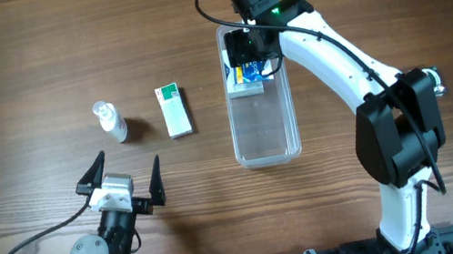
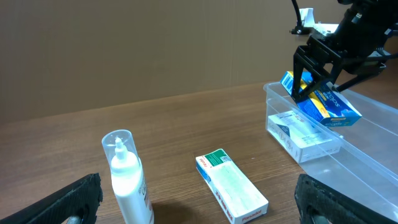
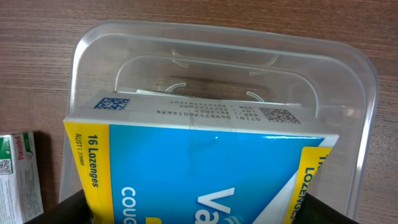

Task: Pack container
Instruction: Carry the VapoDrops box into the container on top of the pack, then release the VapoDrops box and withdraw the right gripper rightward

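Blue-and-yellow lozenge box (image 2: 323, 102) is being held clamped in right gripper (image 2: 317, 84) above container (image 1: 265, 134) far end; left gripper (image 1: 129, 157) is being held spread apart, empty, over counter (image 1: 14, 70).

On the lozenge box (image 3: 199, 180) in the right wrist view you can read "16 Lozenges" on its yellow edge. The blue face shows the cut-off starts of white words, "Va" and "COUG". Its white flap carries two square codes and fine print too small to read. The green-and-white box (image 3: 17, 177) seems to say "Panadol".
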You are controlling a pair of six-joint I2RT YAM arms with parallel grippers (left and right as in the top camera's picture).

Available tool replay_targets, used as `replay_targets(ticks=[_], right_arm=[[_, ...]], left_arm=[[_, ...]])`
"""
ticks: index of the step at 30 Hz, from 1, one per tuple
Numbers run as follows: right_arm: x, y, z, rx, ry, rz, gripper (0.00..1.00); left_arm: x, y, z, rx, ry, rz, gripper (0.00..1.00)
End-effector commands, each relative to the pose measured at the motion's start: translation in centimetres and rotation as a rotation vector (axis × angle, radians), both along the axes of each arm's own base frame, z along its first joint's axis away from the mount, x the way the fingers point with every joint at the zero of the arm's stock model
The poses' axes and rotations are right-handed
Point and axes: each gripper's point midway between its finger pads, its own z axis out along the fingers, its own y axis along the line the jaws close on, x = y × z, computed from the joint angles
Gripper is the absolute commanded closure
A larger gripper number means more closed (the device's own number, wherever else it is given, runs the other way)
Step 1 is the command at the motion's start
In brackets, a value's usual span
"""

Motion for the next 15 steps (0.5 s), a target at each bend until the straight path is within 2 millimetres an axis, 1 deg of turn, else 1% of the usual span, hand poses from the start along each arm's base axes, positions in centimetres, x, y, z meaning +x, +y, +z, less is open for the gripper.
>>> replay_targets(ticks=[1,6,15], right_arm=[[0.4,0.4,-0.5,0.004,0.003,-0.023,0.21],[-0.1,0.2,-0.9,-0.005,0.023,-0.021,0.21],[-1.0,1.5,-1.2,0.005,0.040,0.010,0.21]], left_arm=[[0.0,0.0,-0.2,0.001,0.001,-0.002,0.00],[0.0,0.0,-0.2,0.001,0.001,-0.002,0.00],[0.0,0.0,-0.2,0.001,0.001,-0.002,0.00]])
